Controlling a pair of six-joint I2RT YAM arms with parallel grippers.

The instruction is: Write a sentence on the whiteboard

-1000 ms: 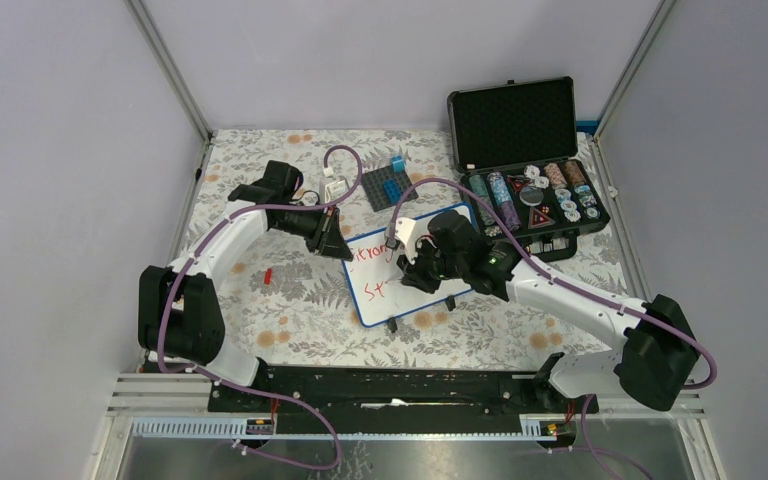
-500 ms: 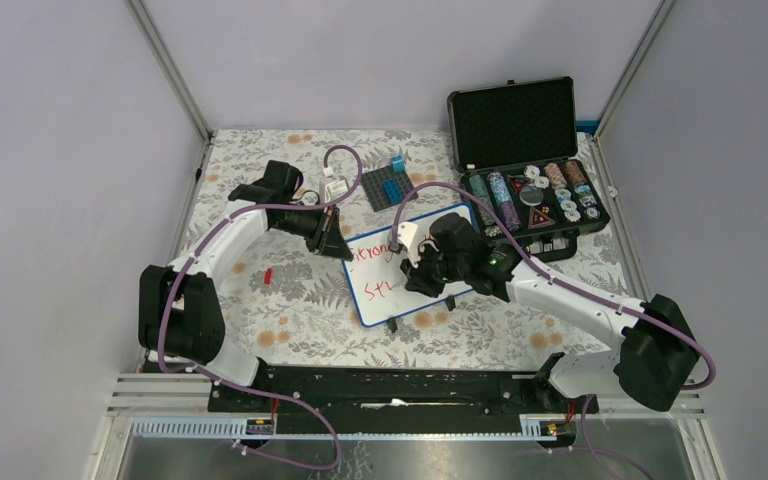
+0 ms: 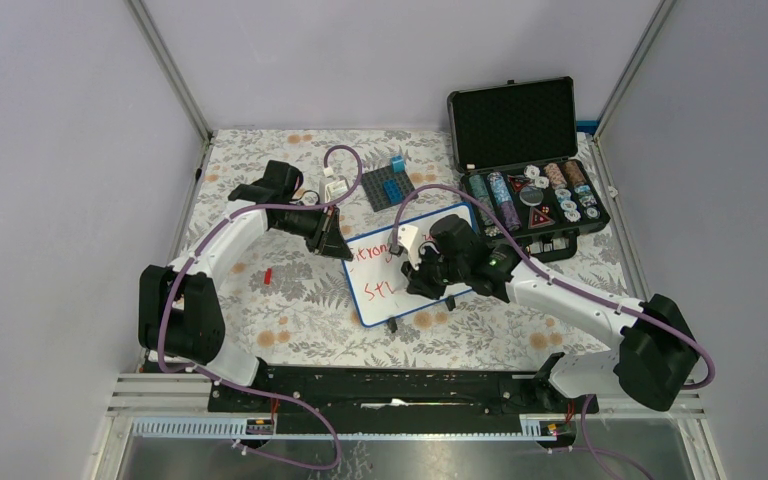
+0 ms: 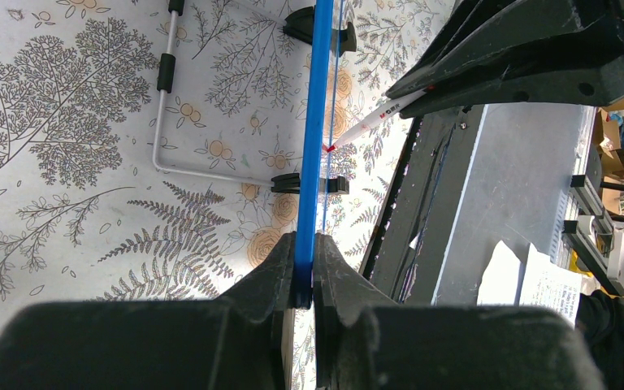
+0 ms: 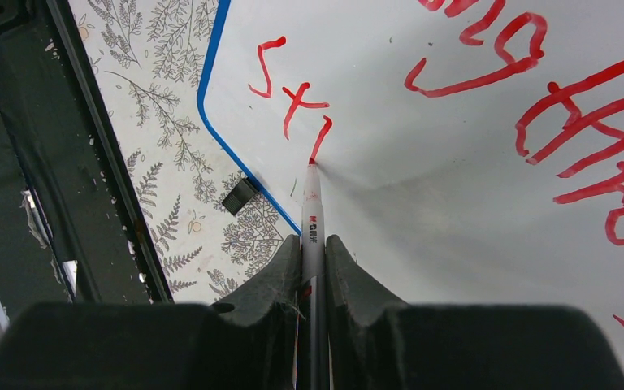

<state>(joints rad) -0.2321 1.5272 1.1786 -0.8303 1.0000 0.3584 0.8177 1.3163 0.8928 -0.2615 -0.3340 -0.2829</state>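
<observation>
The whiteboard (image 3: 385, 305), white with a blue rim, lies tilted at the middle of the table and carries red writing. My left gripper (image 3: 338, 248) is shut on its far-left rim; in the left wrist view the rim (image 4: 315, 122) runs edge-on out of the shut gripper (image 4: 303, 244). My right gripper (image 3: 422, 278) hovers over the board, shut on a grey marker (image 5: 312, 203). The marker's red tip touches the board (image 5: 455, 203) at the end of a fresh stroke after "St". A longer red line of writing fills the board's top row.
An open black foam-lined case (image 3: 520, 125) with round chips stands at the back right. A dark baseplate with blue bricks (image 3: 388, 188) lies behind the board. A small red piece (image 3: 268, 275) lies at left. A white wire stand (image 4: 162, 122) sits under the board.
My right gripper has shifted slightly and the marker has drawn a new short red stroke after "St" on the second line. The left gripper has stayed still on the rim.
</observation>
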